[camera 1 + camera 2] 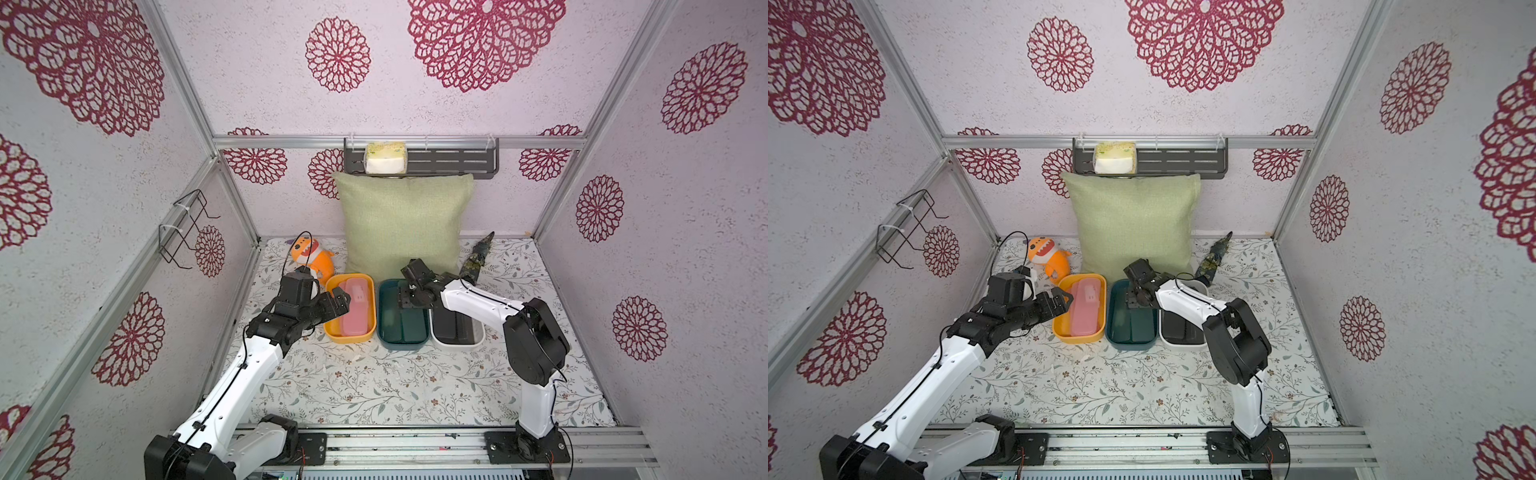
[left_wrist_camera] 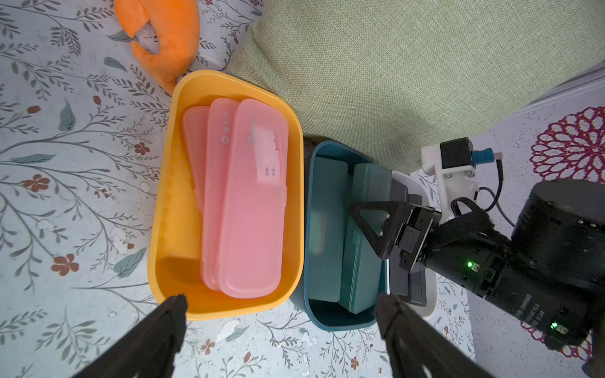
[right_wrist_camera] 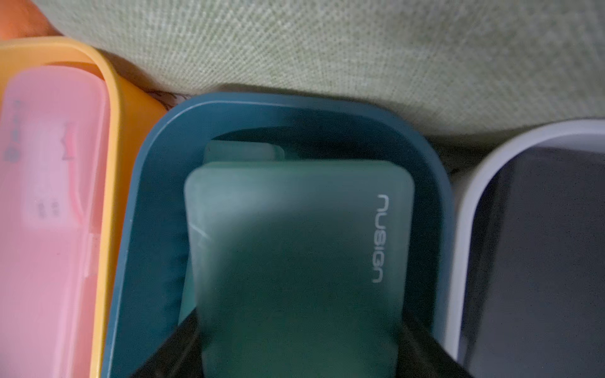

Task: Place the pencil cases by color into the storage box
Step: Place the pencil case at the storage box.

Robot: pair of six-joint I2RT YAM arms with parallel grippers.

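The storage box stands as three tubs in a row in front of the pillow. The yellow tub (image 1: pixel 332 334) holds three pink pencil cases (image 2: pixel 252 209). The teal tub (image 1: pixel 382 330) holds green pencil cases (image 1: pixel 411 330), and the white tub (image 1: pixel 478 340) holds black ones (image 1: pixel 453 326). My right gripper (image 3: pixel 301 337) is shut on a green pencil case (image 3: pixel 294 245), low inside the teal tub (image 3: pixel 157 147) and over another green case (image 3: pixel 242 150). My left gripper (image 2: pixel 283 302) stands open and empty at the yellow tub's (image 2: pixel 163 209) near left rim.
A green pillow (image 1: pixel 403 224) leans on the back wall right behind the tubs. An orange plush toy (image 1: pixel 311 259) lies at the back left. A folded umbrella (image 1: pixel 478 257) lies at the back right. A wall shelf (image 1: pixel 457 160) carries a tissue pack.
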